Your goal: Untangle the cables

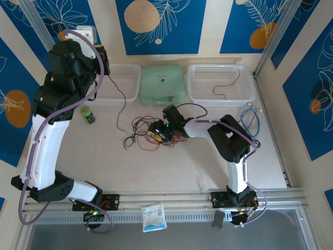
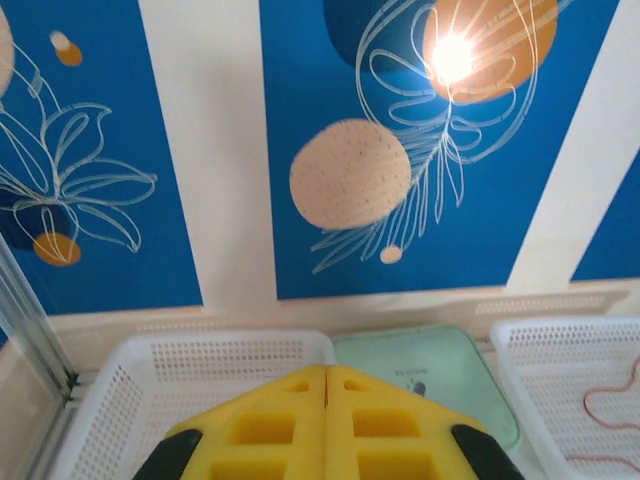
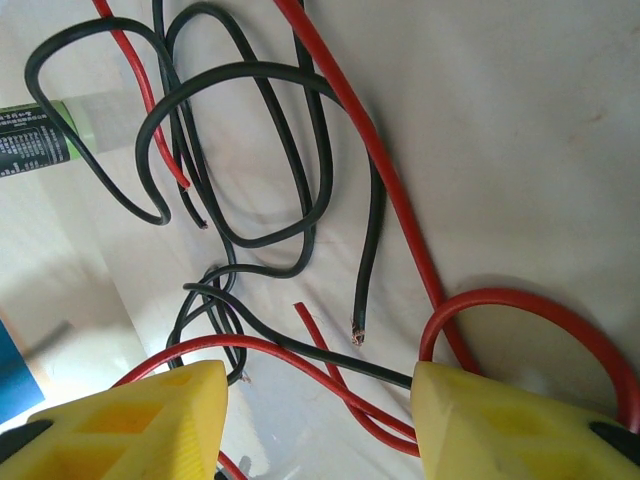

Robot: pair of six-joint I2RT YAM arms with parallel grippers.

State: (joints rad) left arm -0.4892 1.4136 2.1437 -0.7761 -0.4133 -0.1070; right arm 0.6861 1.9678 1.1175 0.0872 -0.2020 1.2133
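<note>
A tangle of thin red and black cables (image 1: 148, 136) lies mid-table. My right gripper (image 1: 159, 133) hovers low over it, open. In the right wrist view its yellow fingers (image 3: 130, 420) stand wide apart, and red cables (image 3: 330, 370) and a black cable (image 3: 330, 355) cross the gap between them on the table. My left gripper (image 1: 105, 65) is raised high by the left basket, jaws pressed together (image 2: 327, 375). A thin black cable (image 1: 124, 101) hangs from it, its lower end free just short of the tangle. One red cable (image 1: 227, 86) lies in the right basket (image 1: 193, 83).
Along the back stand a white left basket (image 1: 127, 86), a pale green lidded box (image 1: 164, 83) and the right basket. A small green bottle (image 1: 89, 114) stands left of the tangle. A light-blue coiled cable (image 1: 251, 120) lies at right, and a white packet (image 1: 154, 216) on the front rail.
</note>
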